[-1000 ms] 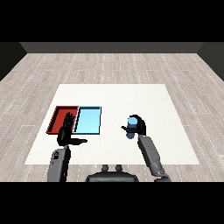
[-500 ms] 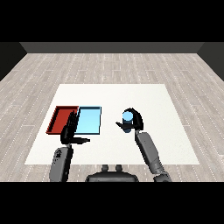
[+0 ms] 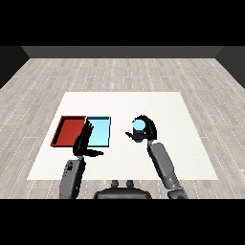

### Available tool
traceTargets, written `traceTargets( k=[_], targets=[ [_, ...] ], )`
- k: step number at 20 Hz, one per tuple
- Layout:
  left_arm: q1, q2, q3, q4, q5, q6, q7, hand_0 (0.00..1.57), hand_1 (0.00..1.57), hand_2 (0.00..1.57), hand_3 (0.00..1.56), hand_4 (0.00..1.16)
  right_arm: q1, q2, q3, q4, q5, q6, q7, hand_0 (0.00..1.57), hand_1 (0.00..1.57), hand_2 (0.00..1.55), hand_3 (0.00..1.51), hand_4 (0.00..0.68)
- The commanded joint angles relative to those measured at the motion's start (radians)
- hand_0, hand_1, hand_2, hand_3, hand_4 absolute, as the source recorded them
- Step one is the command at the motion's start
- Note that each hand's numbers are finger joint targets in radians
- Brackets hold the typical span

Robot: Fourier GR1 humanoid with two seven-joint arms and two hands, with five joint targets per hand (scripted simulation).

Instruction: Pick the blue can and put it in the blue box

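Head view, left to right: red tray [image 3: 68, 131] lies on the white bench [image 3: 177, 110], touching the light blue tray [image 3: 99, 132] at its right. Left hand [image 3: 83, 143] stands with fingers straight, holding nothing, overlapping both trays' near edges. Blue can [image 3: 139, 127] sits well right of the trays, enclosed by the curled fingers of the right hand [image 3: 145, 130].

We find no writing, brand, number or sign that can be read anywhere here. The blue can [image 3: 139, 127] shows only plain colour (any label it may carry is too small for us to make out), and the red tray [image 3: 70, 131] and blue tray [image 3: 98, 131] bear no marks either.
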Motion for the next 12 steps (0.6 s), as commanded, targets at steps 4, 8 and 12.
traceTargets(
  k=[4, 8, 12],
  targets=[
    [0.003, -0.008, -0.146, 0.018, 0.080, 0.074, 0.013, 0.00, 0.00, 0.00, 0.00, 0.00, -0.015, -0.014, -0.023, 0.009, -0.017, 0.050, 0.000, 1.49, 1.49, 1.47, 1.44, 0.631],
    [-0.081, -0.008, -0.170, 0.048, 0.079, 0.106, 0.105, 0.00, 0.00, 0.00, 0.00, 0.00, -0.046, 0.002, 0.077, 0.003, -0.020, -0.076, 0.019, 1.46, 1.46, 1.47, 1.44, 0.626],
    [-0.144, -0.008, -0.274, 0.175, 0.081, 0.223, 0.024, 0.00, 0.00, 0.00, 0.00, 0.00, -0.031, 0.002, 0.066, 0.033, -0.035, -0.032, -0.046, 1.45, 1.45, 1.46, 1.43, 0.608]
  ],
)
